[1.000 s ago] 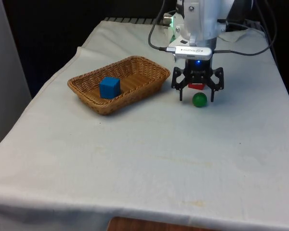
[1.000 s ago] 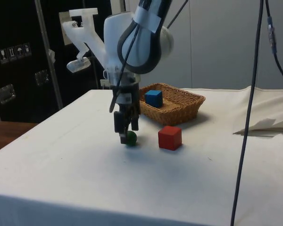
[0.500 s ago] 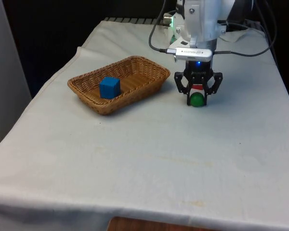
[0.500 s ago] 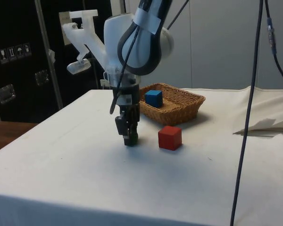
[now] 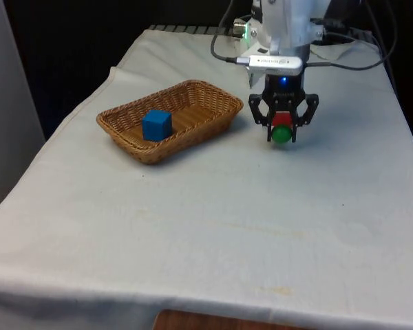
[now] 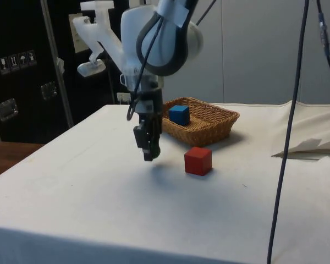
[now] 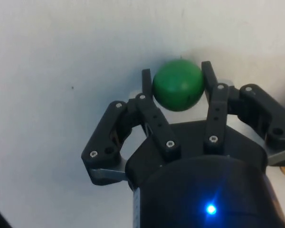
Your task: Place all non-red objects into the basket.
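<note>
Nearest to us in the front view, the bench [image 5: 213, 234] lies under a white cloth, smooth with faint creases, and its lower half is bare fabric.

Right of centre in the upper half of that frame we see the black gripper [image 5: 282, 135] clamped on the green ball [image 5: 281, 134]. The ball is a plain, matte sphere, evenly green. In the wrist view the gripper [image 7: 178, 80] presses it from both sides, with the ball [image 7: 178, 84] caught between the two jointed fingertips [image 7: 146, 81]. In the side view the gripper [image 6: 148, 155] hangs above the cloth with a soft shadow beneath it, so the ball is held off the bench, though in that view we cannot make the ball out between the dark fingers.

Just behind the ball in the front view a sliver of the red cube [image 5: 282, 118] peeks between the gripper's links. In the side view the red cube [image 6: 198, 160] sits flat on the cloth at mid-frame, sharp-edged and solid in colour, near the gripper but apart from it.

Further back, at the upper left of centre in the front view, we see the basket [image 5: 193, 134], an oblong tray of tan woven wicker with a braided rim. The blue cube [image 5: 156, 125] rests inside it, toward its left end. In the side view the basket [image 6: 217, 124] stands beyond the red cube with the blue cube [image 6: 179, 114] inside.
</note>
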{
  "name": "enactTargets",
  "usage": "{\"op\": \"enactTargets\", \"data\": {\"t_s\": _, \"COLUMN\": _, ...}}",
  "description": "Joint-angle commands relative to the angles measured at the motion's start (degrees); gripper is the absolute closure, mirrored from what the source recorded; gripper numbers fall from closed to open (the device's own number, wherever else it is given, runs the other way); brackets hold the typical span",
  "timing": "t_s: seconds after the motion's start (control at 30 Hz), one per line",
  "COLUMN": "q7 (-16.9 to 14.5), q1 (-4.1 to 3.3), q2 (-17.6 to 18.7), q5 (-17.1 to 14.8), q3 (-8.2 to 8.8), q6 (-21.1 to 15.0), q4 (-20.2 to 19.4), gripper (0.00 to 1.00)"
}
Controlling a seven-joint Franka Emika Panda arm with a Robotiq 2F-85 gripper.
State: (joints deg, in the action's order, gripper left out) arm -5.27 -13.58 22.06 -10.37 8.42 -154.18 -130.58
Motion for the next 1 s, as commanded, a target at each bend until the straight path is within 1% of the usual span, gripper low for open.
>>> {"op": "enactTargets", "data": {"t_s": 0.0, "q7": -0.06, "q1": -0.06, "q2": -1.15, "q5": 0.34, "q3": 0.23, "q6": 0.63, "q4": -0.63, "gripper": 1.00}}
{"op": "enactTargets", "data": {"t_s": 0.03, "q7": -0.06, "q1": -0.06, "q2": -1.15, "q5": 0.34, "q3": 0.23, "q6": 0.63, "q4": -0.63, "gripper": 1.00}}
{"op": "enactTargets", "data": {"t_s": 0.1, "q7": -0.11, "q1": -0.11, "q2": -2.75, "q5": 0.69, "q3": 0.52, "q6": 1.66, "q4": -1.32, "gripper": 1.00}}
{"op": "enactTargets", "data": {"t_s": 0.13, "q7": -0.11, "q1": -0.11, "q2": -2.75, "q5": 0.69, "q3": 0.52, "q6": 1.66, "q4": -1.32, "gripper": 1.00}}
{"op": "enactTargets", "data": {"t_s": 0.27, "q7": -0.17, "q1": -0.11, "q2": -5.56, "q5": 1.26, "q3": 0.86, "q6": 3.55, "q4": -2.35, "gripper": 1.00}}
{"op": "enactTargets", "data": {"t_s": 0.3, "q7": -0.34, "q1": 0.00, "q2": -4.81, "q5": 0.69, "q3": 0.52, "q6": 3.04, "q4": -1.95, "gripper": 1.00}}
{"op": "enactTargets", "data": {"t_s": 0.33, "q7": -0.23, "q1": -0.11, "q2": -6.07, "q5": 1.38, "q3": 0.92, "q6": 3.95, "q4": -2.52, "gripper": 1.00}}
{"op": "enactTargets", "data": {"t_s": 0.4, "q7": -0.46, "q1": -0.11, "q2": -7.56, "q5": 1.49, "q3": 1.15, "q6": 5.10, "q4": -3.04, "gripper": 1.00}}
{"op": "enactTargets", "data": {"t_s": 0.53, "q7": -0.80, "q1": -0.11, "q2": -9.34, "q5": 1.60, "q3": 1.43, "q6": 6.36, "q4": -3.67, "gripper": 1.00}}
{"op": "enactTargets", "data": {"t_s": 0.57, "q7": -1.20, "q1": 0.00, "q2": -9.40, "q5": 0.92, "q3": 1.26, "q6": 6.42, "q4": -3.55, "gripper": 1.00}}
{"op": "enactTargets", "data": {"t_s": 0.6, "q7": -0.97, "q1": -0.06, "q2": -10.08, "q5": 1.60, "q3": 1.55, "q6": 6.88, "q4": -3.90, "gripper": 1.00}}
{"op": "enactTargets", "data": {"t_s": 0.67, "q7": -1.15, "q1": 0.00, "q2": -10.49, "q5": 1.55, "q3": 1.60, "q6": 7.16, "q4": -4.01, "gripper": 1.00}}
{"op": "enactTargets", "data": {"t_s": 0.8, "q7": -2.29, "q1": 0.17, "q2": -12.09, "q5": 1.09, "q3": 2.06, "q6": 8.19, "q4": -4.64, "gripper": 1.00}}
{"op": "enactTargets", "data": {"t_s": 0.83, "q7": -2.12, "q1": 0.06, "q2": -11.57, "q5": 0.92, "q3": 2.01, "q6": 8.02, "q4": -4.24, "gripper": 1.00}}
{"op": "enactTargets", "data": {"t_s": 0.9, "q7": -3.15, "q1": 0.29, "q2": -12.95, "q5": 0.69, "q3": 2.46, "q6": 8.42, "q4": -5.27, "gripper": 1.00}}
{"op": "enactTargets", "data": {"t_s": 0.97, "q7": -3.67, "q1": 0.29, "q2": -13.46, "q5": 0.46, "q3": 2.86, "q6": 8.54, "q4": -5.73, "gripper": 1.00}}
